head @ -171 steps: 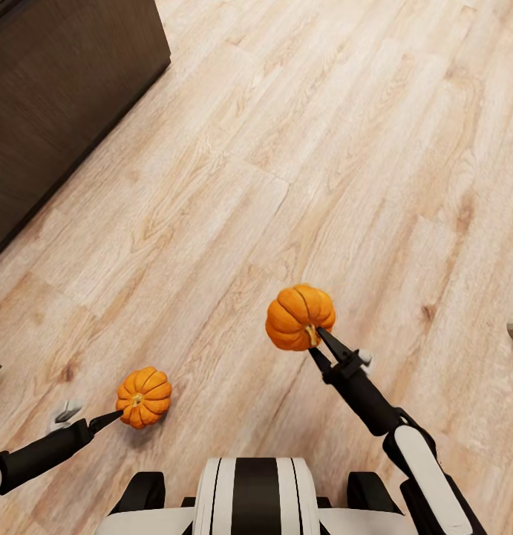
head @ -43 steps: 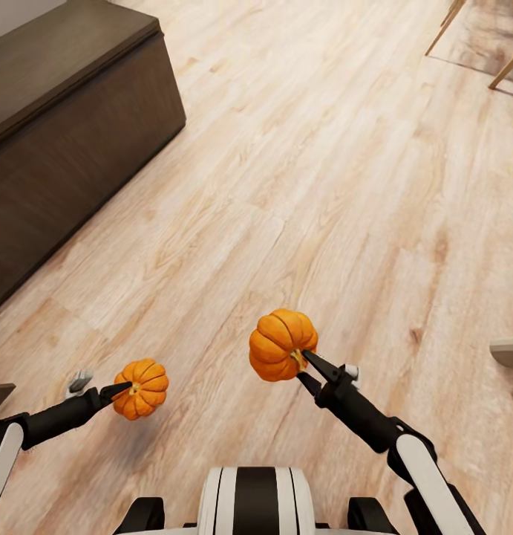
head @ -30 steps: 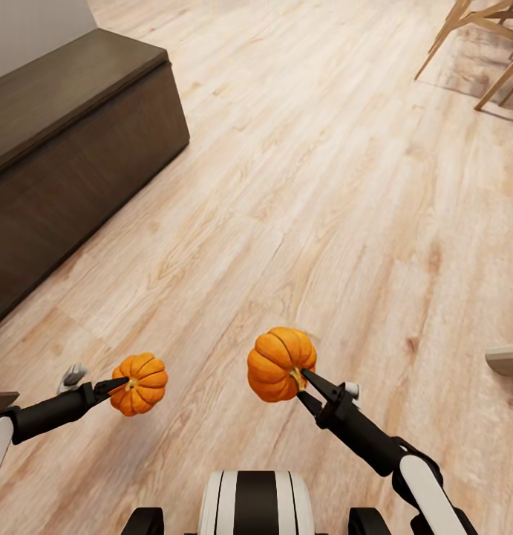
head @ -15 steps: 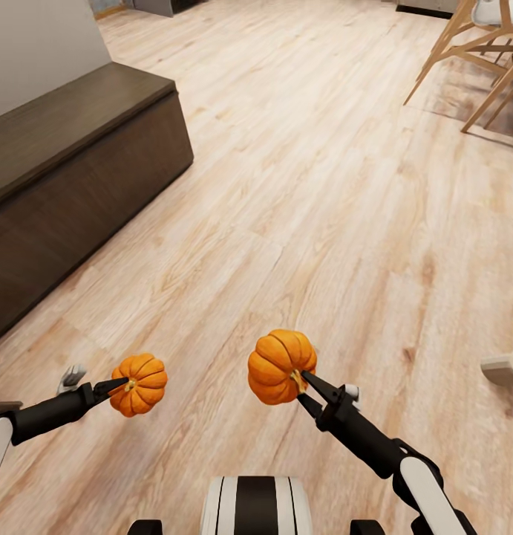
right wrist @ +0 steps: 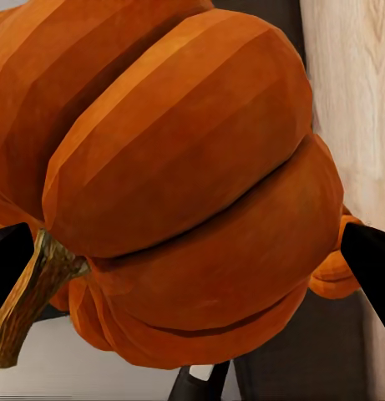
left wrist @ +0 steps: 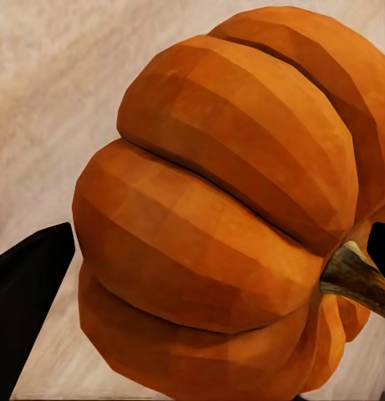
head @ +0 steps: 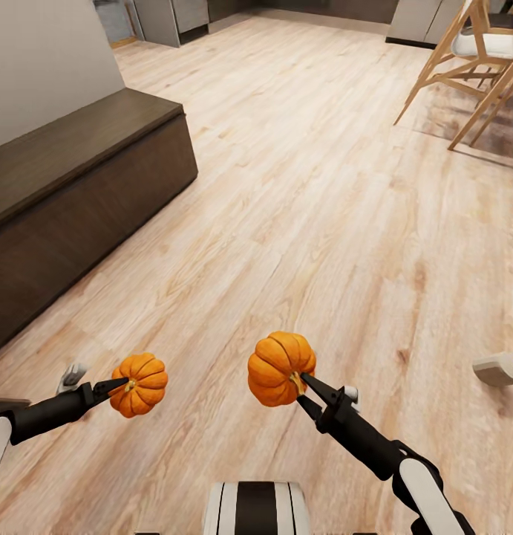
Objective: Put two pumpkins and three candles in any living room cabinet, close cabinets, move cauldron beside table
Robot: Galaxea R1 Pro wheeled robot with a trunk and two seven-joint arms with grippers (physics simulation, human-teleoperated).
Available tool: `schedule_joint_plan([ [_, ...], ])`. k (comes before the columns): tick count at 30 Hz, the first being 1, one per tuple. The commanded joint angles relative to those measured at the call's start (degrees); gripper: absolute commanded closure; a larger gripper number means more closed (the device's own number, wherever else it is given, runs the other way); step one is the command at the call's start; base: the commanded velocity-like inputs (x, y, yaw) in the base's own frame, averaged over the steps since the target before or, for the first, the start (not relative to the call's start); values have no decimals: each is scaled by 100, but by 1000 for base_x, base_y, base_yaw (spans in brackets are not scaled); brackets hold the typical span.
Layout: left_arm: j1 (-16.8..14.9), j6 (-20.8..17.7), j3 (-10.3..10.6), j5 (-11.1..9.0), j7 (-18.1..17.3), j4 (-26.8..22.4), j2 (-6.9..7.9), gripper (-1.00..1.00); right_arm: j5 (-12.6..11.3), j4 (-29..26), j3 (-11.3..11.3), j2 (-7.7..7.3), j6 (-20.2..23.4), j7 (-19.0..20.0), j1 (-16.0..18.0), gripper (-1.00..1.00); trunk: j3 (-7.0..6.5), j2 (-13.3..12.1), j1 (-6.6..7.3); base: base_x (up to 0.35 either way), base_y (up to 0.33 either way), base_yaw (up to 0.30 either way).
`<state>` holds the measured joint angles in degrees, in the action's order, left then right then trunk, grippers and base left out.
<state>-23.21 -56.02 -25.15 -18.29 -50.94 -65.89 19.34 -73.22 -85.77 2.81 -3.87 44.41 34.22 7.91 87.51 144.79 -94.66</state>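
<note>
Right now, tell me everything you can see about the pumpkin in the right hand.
The pumpkin is a small, deep-orange one with broad, deeply grooved ribs and a matte, faceted rendered skin. Its short brownish stem looks woody and points back toward the right hand, whose dark fingers close around the stem end. The pumpkin is tipped on its side and held up off the floor, touching nothing else. It appears whole and unmarked. In the head view it sits to the right of the other pumpkin.
</note>
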Motion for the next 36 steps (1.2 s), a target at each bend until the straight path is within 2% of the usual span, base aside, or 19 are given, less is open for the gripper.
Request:
schedule_joint_plan([
  [1,1,-7,1,5,5,-1,0,100,-8,-1,-2,-3,4,-3,0,100,-23,-2,2,-143,0,45],
  [20,1,-14,9,9,5,-3,0,100,-8,95,-9,-21,7,-14,0,100,-315,-27,51,-17,0,154],
  [27,1,-14,35,1,5,-31,-8,100,-16,152,-3,-18,-5,-6,0,100,-421,-36,69,-133,0,161],
  [36,-25,-14,54,1,5,-46,-9,100,-22,279,0,-16,-28,5,0,100,-613,-48,93,-284,0,18],
])
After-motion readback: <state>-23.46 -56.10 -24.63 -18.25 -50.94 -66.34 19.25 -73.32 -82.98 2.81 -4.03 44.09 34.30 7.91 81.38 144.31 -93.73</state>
